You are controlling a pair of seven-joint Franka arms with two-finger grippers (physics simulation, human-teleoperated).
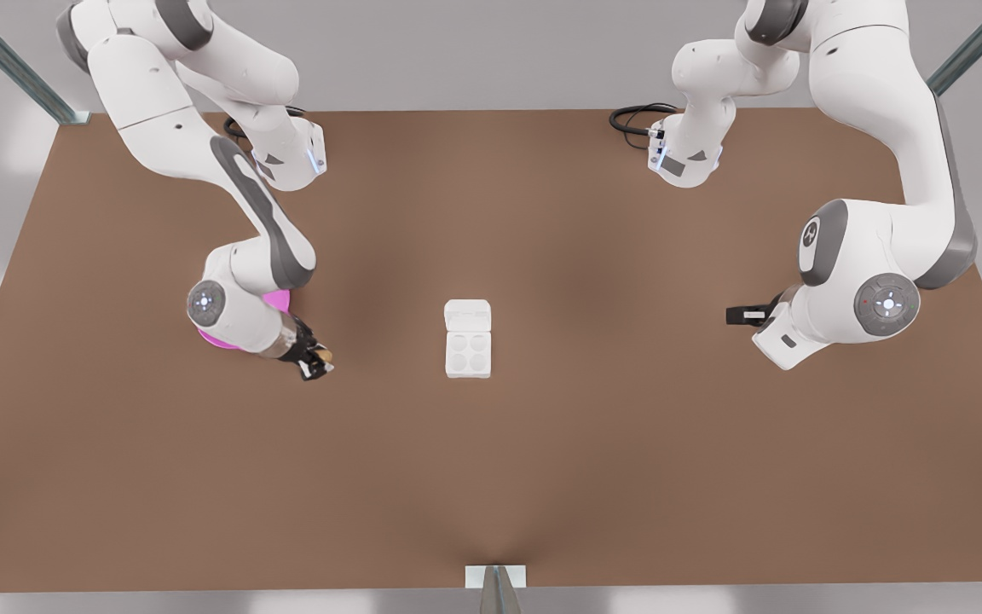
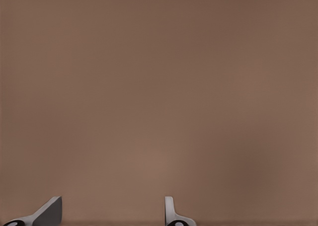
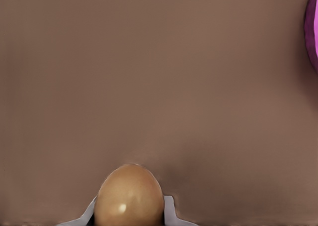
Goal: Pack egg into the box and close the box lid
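Note:
In the front view my right gripper (image 1: 314, 354) is at the front view's left, just off the pink dish (image 1: 280, 299). It is shut on the tan-brown egg (image 1: 325, 351). The right wrist view shows the egg (image 3: 129, 196) squeezed between the fingertips (image 3: 169, 208), with brown table beyond it. The white box (image 1: 468, 355) lies mid-table with its four cups bare, and its lid (image 1: 467, 315) is folded open flat behind the tray. At the front view's right my left gripper (image 1: 734, 315) waits far from the box. Its fingers (image 2: 48, 213) stand open with nothing between them.
The pink dish (image 3: 313, 32) lies mostly under the right arm's wrist. Brown table (image 1: 491, 477) stretches between the egg and the box. A black cable (image 1: 632, 118) is coiled at the back edge, and metal frame posts stand at the corners.

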